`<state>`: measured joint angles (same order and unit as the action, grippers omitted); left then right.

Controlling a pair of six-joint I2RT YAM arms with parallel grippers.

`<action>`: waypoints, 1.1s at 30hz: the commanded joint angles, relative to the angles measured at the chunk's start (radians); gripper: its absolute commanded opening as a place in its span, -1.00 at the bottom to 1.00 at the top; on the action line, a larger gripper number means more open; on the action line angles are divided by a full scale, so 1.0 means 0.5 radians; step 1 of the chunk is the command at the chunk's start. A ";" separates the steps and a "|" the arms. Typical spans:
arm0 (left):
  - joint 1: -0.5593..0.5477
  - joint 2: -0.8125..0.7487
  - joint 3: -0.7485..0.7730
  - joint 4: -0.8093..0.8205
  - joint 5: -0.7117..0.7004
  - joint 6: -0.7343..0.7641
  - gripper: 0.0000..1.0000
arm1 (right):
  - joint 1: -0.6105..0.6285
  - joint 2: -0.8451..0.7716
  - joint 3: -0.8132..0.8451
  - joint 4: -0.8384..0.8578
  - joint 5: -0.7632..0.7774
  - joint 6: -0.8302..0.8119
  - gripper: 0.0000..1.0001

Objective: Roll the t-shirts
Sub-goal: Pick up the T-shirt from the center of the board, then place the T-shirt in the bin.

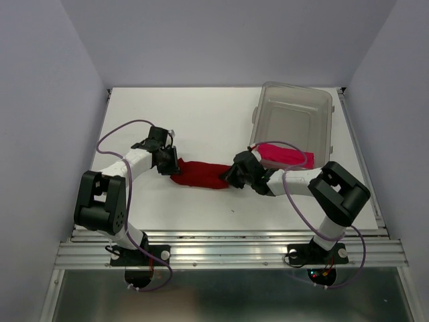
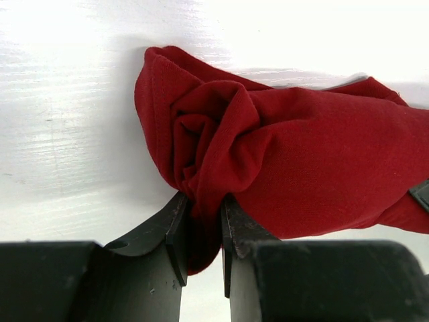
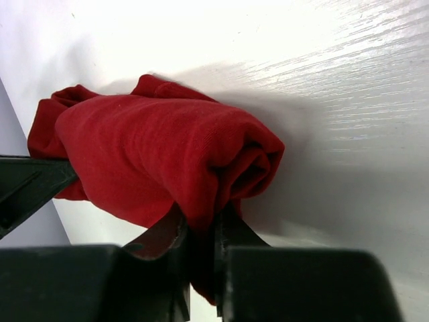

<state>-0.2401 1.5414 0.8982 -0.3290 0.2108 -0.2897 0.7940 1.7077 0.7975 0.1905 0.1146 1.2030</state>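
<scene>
The dark red t-shirt [image 1: 200,174] lies as a rolled bundle on the white table [image 1: 201,121], stretched between both grippers. My left gripper [image 1: 169,161] is shut on its left end; the left wrist view shows the spiral roll end [image 2: 214,127] with cloth pinched between the fingers [image 2: 175,228]. My right gripper [image 1: 234,176] is shut on its right end; the right wrist view shows the rolled end [image 3: 167,154] pinched the same way. The magenta-pink t-shirt [image 1: 285,155] lies rolled at the bin's near edge, behind my right arm.
A clear plastic bin [image 1: 295,114] stands at the back right of the table. Grey walls close in the table at the back and on both sides. A metal rail [image 1: 228,245] runs along the near edge.
</scene>
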 commanded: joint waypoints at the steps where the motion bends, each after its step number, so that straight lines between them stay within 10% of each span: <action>1: 0.005 -0.079 0.014 0.002 0.032 0.006 -1.00 | 0.020 0.018 0.037 -0.163 0.099 0.015 -0.99; 20: -0.014 -0.309 0.633 -0.176 0.131 -0.184 -1.00 | -0.167 -0.605 0.479 -0.623 0.424 -0.678 -0.99; 33: -0.455 0.365 1.685 -0.235 0.069 -0.280 -1.00 | -1.094 -0.691 0.783 -0.927 0.148 -1.148 -0.99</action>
<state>-0.4324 1.6405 1.5955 -0.4194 0.3038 -0.4297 0.3939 1.3800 1.1294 -0.1799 0.1577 0.7528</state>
